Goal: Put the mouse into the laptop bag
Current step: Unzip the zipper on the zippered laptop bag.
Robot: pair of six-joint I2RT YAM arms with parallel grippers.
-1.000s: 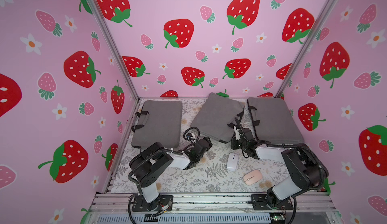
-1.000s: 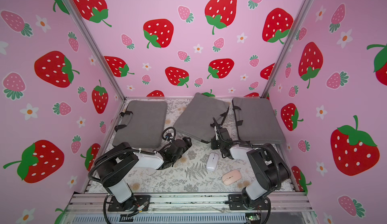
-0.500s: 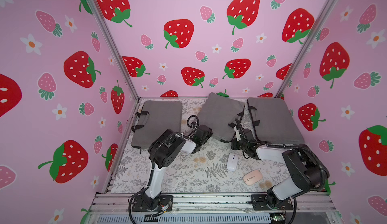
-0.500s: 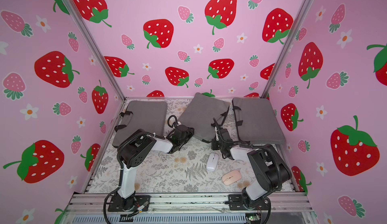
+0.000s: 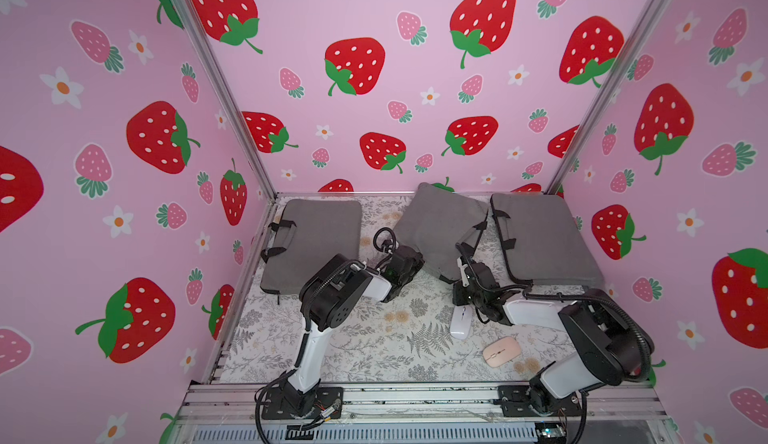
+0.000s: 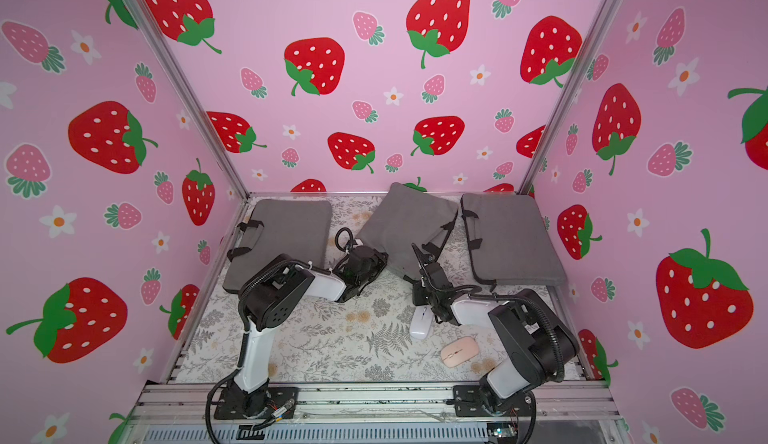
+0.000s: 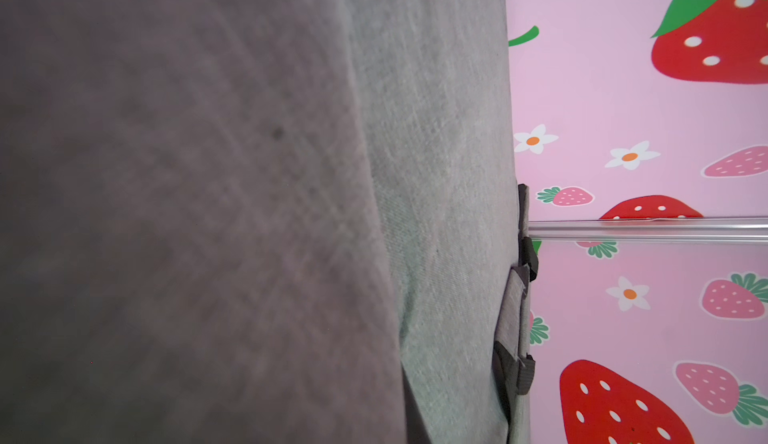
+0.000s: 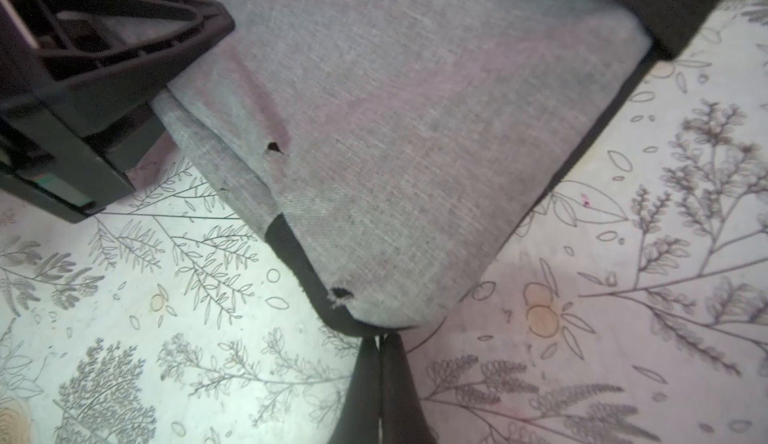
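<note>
The white mouse (image 5: 461, 324) lies flat on the desk (image 5: 374, 338), in front of the middle laptop bag (image 5: 436, 230) and outside it, held by neither tool. Its far end sits just beside the right arm's wrist, on the front side of the right tool (image 8: 380, 340), which points away from it toward the bag. That tool is clenched, its two dark fingers (image 8: 365, 379) pressed flat together. Their tips touch the dark trim at the bag's near corner, but I cannot tell whether any fabric is caught between them. The left tool (image 5: 417, 260) is well apart from the white mouse, at the bag's left edge. The right wrist view shows it clenched on that edge, the grey lip of the bag running in between its black fingers. The left wrist view is filled with grey fabric and shows only part of one finger. The bag sits askew, its far corner raised against the back wall. Small tears show in its cloth near the gripped corner. A pink mouse (image 5: 501, 351) lies on the desk nearer the front, just beside the white one and close to the right arm's elbow. Two more grey bags lie flat at the back, the left bag (image 5: 316, 238) and the right bag (image 5: 540, 238).
</note>
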